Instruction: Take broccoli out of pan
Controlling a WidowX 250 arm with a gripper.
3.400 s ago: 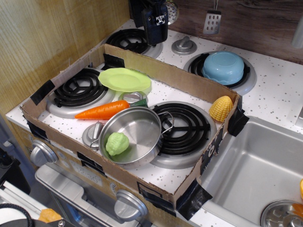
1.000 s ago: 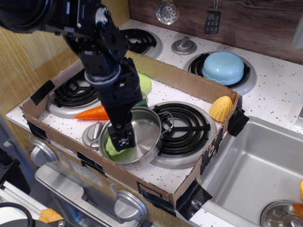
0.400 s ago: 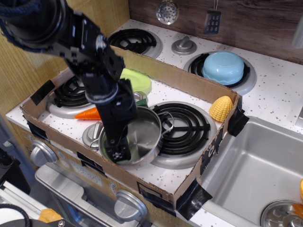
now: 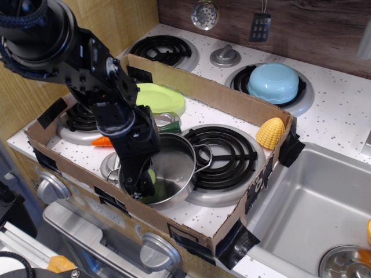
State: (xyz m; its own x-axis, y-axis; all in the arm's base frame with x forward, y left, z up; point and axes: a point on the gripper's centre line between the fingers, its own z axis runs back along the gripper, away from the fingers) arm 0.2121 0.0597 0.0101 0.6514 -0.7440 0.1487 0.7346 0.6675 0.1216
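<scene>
The pan (image 4: 179,162) is a shiny steel pot that stands in the cardboard box, partly on the front right burner (image 4: 226,152). My gripper (image 4: 142,186) reaches down into the pan's left side, right at the broccoli. Only a thin pale green sliver of the broccoli (image 4: 152,175) shows beside the gripper; the rest is hidden behind it. A green reflection shows on the pan's floor. The black arm covers the fingers, so I cannot tell whether they are open or shut.
A cardboard box wall (image 4: 220,95) rings the front burners. An orange carrot (image 4: 102,141) lies left of the pan, a lime-green plate (image 4: 159,98) behind it, and yellow corn (image 4: 271,133) at the box's right end. A light blue bowl (image 4: 273,82) sits on the back burner. The sink (image 4: 313,208) is at the right.
The arm came in from the back and lowered the gripper into the pan over the broccoli. Since 0.4 s ago it shifted slightly left, and a sliver of broccoli shows again.
</scene>
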